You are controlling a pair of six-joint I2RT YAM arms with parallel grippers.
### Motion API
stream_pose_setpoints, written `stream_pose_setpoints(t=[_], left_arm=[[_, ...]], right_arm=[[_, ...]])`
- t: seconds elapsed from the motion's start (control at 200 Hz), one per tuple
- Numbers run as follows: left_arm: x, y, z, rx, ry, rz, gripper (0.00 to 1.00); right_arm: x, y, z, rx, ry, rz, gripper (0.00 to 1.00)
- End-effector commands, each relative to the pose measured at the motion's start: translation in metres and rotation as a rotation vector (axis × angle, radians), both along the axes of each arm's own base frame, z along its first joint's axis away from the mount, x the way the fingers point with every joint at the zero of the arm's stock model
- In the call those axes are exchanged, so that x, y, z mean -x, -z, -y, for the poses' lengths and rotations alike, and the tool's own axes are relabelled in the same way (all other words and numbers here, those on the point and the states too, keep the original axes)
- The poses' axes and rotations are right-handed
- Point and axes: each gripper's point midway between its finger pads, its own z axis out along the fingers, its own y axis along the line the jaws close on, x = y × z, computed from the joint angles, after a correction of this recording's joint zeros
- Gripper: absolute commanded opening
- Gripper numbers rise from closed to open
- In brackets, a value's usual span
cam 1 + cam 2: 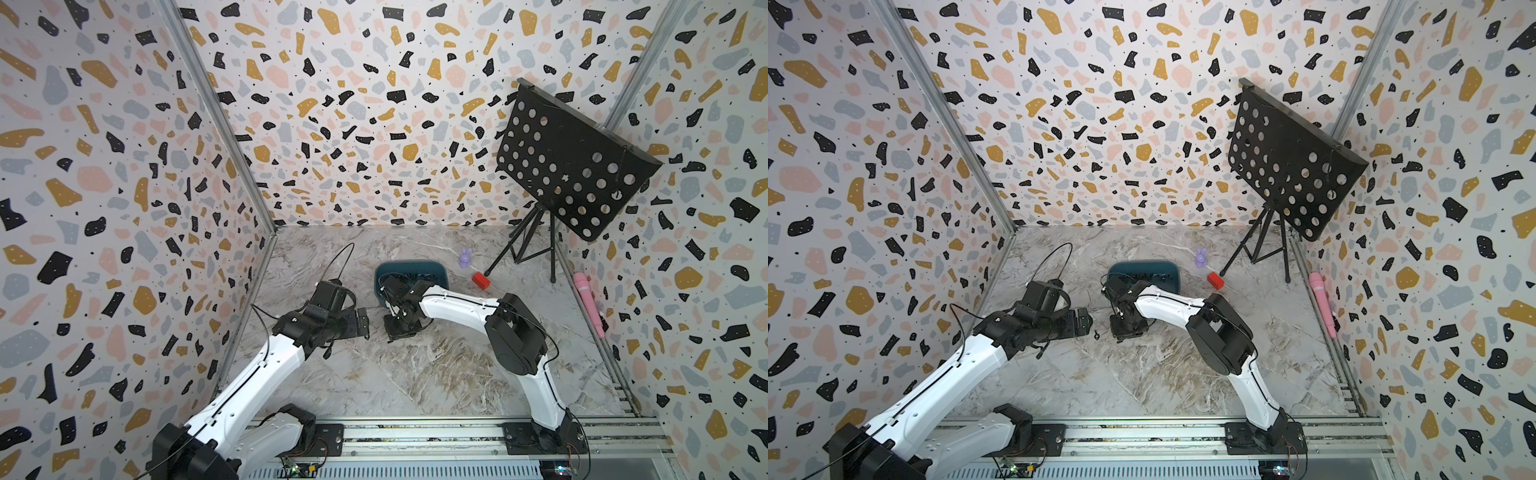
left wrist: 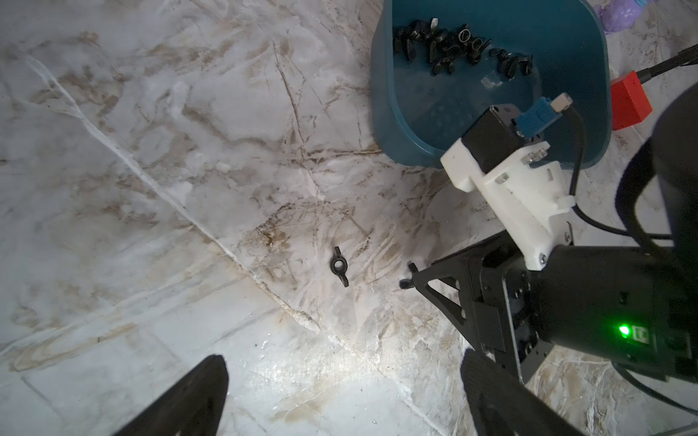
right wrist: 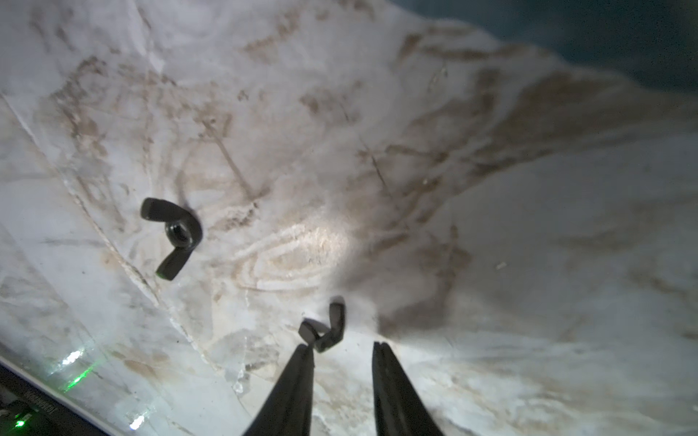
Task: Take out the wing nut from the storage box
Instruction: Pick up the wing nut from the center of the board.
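Marble table [image 2: 151,151]: we log one wing nut [image 3: 172,236] outside the storage box [image 2: 385,113], a second nut [image 3: 325,330] at the part-open, seemingly empty right gripper [image 3: 343,346], left gripper [image 2: 340,358] spread wide; removal looks done.

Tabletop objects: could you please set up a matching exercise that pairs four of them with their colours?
Things:
1. storage box
2. block
3. rabbit figurine
4. lone wing nut

Colours:
a. purple
b. black
c. teal-blue
d. red

Pairs: 1-c; 2-d; 3-a; 4-b
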Motion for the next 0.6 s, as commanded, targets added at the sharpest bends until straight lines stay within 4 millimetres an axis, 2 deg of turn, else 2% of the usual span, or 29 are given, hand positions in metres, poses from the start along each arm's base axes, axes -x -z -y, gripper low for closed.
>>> stream_pose_setpoints(t=[0.0, 0.275, 0.496, 0.596], left_arm=[[-0.001, -0.009, -0.012, -0.036, -0.042, 0.025, 1.00], [0.003, -0.013, -0.013, -0.021, -0.049, 0.032, 1.00], [0.005, -0.014, -0.012, -0.013, -0.045, 0.034, 1.00], [0.005, -0.015, -0.013, -0.015, -0.046, 0.037, 1.00]], right_arm=[[0.013, 0.008, 0.013, 0.092, -0.012, -0.029, 0.31], [0.009, 0.008, 0.007, 0.069, 0.008, -0.013, 0.33], [0.002, -0.009, -0.001, 0.012, 0.027, 0.026, 0.36], [0.000, -0.010, -0.005, 0.004, 0.031, 0.027, 0.36]])
